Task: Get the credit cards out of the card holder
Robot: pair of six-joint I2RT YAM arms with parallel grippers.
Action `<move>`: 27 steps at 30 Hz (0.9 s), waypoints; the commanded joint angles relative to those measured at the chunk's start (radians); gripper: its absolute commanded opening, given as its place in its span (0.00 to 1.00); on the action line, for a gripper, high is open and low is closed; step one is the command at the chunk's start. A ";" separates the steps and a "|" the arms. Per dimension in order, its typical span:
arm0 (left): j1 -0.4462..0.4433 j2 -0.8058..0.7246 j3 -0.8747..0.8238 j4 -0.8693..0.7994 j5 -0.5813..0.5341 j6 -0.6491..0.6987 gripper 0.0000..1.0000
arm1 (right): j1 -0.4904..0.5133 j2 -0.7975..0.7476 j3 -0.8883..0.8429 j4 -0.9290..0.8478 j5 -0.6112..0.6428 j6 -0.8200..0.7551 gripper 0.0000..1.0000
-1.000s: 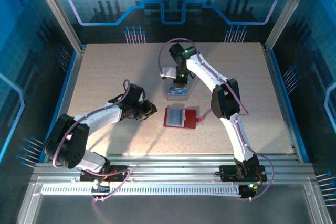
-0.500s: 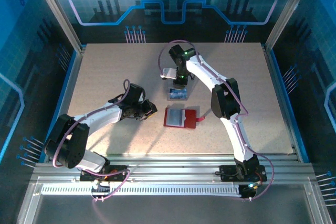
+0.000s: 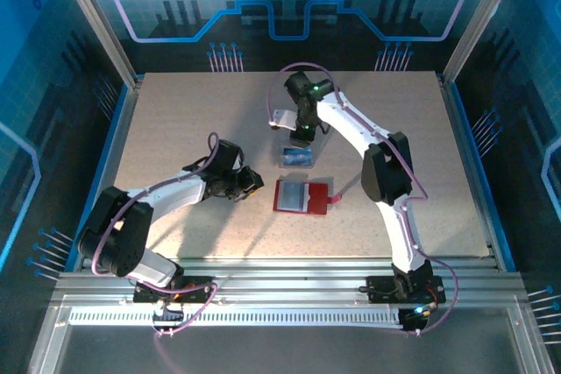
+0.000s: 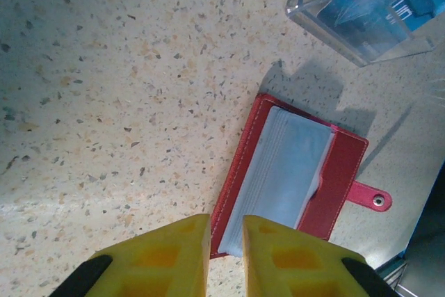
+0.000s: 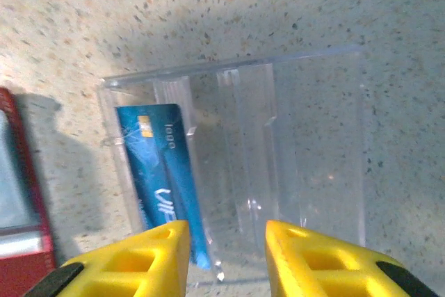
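1. Yellow fingers (image 5: 139,262) of the right tool (image 5: 221,241) stand apart at the bottom of the right wrist view. Nothing is between them, so the tool is released and grips nothing.
2. Directly beyond them sits a clear plastic box (image 5: 306,137) with upright dividers. The blue credit card (image 5: 163,172) leans in its left-hand slot. One card looks delivered, so I judge the step in hand to be pulling clear of the box and going for the next card.
3. To do that well, rise straight up first. The fingertips hang just over the box's near wall, and a sideways drag could tip the light box or knock the card out.
4. The card holder (image 5: 17,241) shows as a red edge at the lower left of that view, near the box. In the top view it lies open and flat at mid-worktop, just below the box in the frame.
5. The left tool (image 4: 226,234) is nearly closed and empty, with only a thin slit between its fingers. In its own view it hovers by the holder's lower left corner.
6. Pale grey pockets fill the holder; I cannot tell whether another card sits in them. The strap tab (image 4: 368,199) juts out to the right.
7. A thin card in a snug pocket probably needs the holder pinned. Press the left tool on the red border, off the pocket mouth. Let the right tool pinch a card's exposed edge and slide it along the pocket, not upward.
8. The speckled worktop (image 4: 104,102) looks smooth, so an unpinned holder may skate.
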 commanded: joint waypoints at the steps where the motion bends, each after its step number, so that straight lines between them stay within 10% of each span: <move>1: 0.007 0.034 0.024 0.022 0.039 -0.008 0.21 | 0.016 -0.093 -0.050 0.022 -0.071 0.113 0.36; 27: -0.049 0.191 0.153 0.032 0.119 0.018 0.17 | 0.020 -0.570 -0.866 0.635 -0.502 1.357 0.21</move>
